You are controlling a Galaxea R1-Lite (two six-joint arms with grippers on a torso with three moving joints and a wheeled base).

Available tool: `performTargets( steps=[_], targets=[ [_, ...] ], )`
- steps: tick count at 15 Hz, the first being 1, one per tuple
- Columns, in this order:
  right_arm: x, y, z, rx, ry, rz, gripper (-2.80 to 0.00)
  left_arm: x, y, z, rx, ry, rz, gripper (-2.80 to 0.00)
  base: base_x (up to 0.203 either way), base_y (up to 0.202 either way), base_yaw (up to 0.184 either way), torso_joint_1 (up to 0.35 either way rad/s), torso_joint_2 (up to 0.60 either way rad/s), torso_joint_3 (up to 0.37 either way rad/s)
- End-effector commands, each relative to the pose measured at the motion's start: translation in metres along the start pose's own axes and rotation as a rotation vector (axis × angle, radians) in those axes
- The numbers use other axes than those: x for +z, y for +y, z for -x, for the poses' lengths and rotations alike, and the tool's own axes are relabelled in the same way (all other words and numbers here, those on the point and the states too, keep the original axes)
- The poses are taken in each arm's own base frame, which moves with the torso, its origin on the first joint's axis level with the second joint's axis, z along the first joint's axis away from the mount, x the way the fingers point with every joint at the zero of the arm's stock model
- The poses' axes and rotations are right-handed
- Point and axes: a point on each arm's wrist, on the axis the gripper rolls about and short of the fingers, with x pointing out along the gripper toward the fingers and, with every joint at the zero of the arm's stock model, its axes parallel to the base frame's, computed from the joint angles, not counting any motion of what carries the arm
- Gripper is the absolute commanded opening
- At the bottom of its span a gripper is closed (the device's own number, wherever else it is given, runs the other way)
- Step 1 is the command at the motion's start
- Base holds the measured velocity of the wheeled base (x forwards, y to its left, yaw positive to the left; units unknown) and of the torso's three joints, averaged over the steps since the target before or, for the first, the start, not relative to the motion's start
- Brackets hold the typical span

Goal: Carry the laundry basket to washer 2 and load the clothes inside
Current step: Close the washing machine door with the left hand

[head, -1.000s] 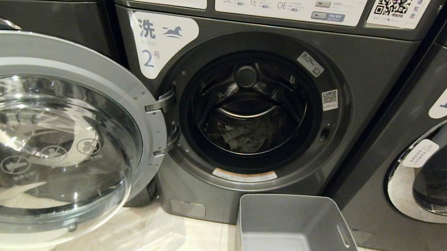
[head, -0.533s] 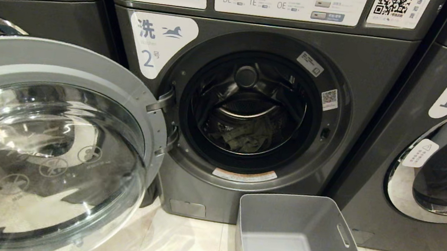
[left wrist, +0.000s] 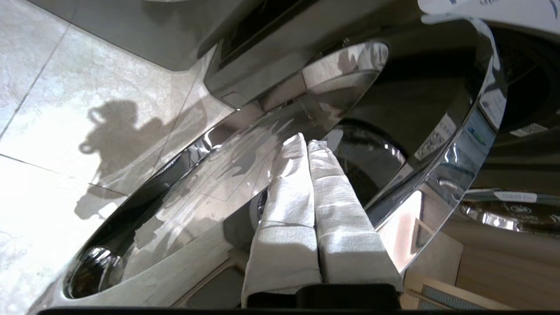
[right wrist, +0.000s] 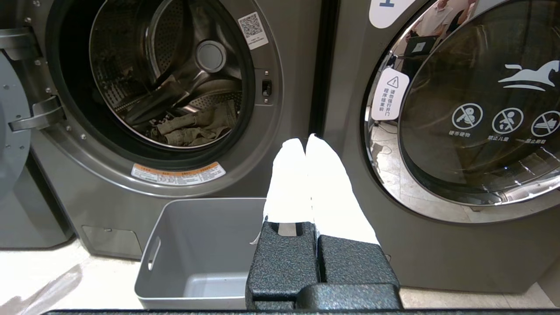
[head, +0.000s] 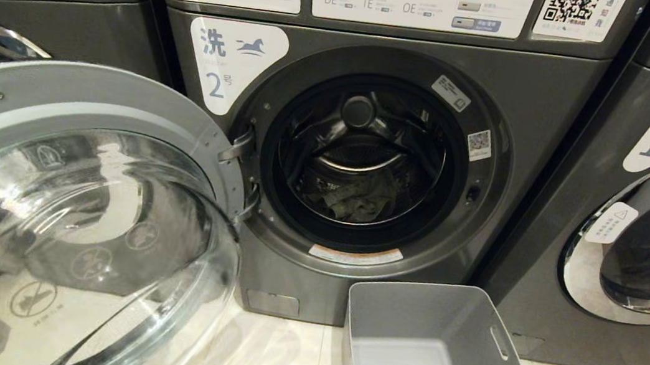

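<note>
**Basket emptied, garment in the drum, door half swung**

The basket (head: pixel 435 348) is seen standing on the floor just in front of washer 2 (head: pixel 364 169), below and a little to the right of its opening. It is empty; bare grey bottom is all that shows inside. The clothes (head: pixel 354 199) are found in the drum of washer 2, lying crumpled at its lowest part, well inside the door seal.

The door (head: pixel 77 206) of washer 2 is hinged on the left of the opening and stands swung out toward the camera. The left gripper (left wrist: pixel 307 142) is pressed shut, holding nothing, with its cloth-covered tips against or just beside the door's glass bowl; contact cannot be confirmed. The right gripper (right wrist: pixel 305 142) is likewise closed and empty, held above the basket's right part, between washer 2 and washer 1 (head: pixel 640 218).

The loading is judged done; closing the door is the likely step in hand. The door is judged rigid and smooth, its glass slippery, so a push is better placed on the grey rim far from the hinge. The garment is judged light and limp; if it had to be regripped, the thick waistband would serve best. The basket is judged light and stiff, best taken by its slot handle (head: pixel 498 342).
</note>
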Motion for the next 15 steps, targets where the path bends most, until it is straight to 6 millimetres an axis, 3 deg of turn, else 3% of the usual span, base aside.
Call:
performTargets(
  steps=[1,6,15],
  targets=[
    [-0.011,0.000,-0.001,0.002,0.039,-0.001,-2.80,-0.018,-0.013,0.013,-0.020,-0.003,-0.022,-2.80,0.000,0.000,0.000,0.000,0.00,0.000],
    [-0.011,0.000,-0.001,0.002,0.039,-0.001,-2.80,-0.046,-0.026,0.020,-0.065,0.037,-0.050,-2.80,0.000,0.000,0.000,0.000,0.00,0.000],
    [-0.011,0.000,-0.001,0.002,0.039,-0.001,-2.80,-0.078,-0.037,0.027,-0.146,0.095,-0.092,-2.80,0.000,0.000,0.000,0.000,0.00,0.000]
  ],
)
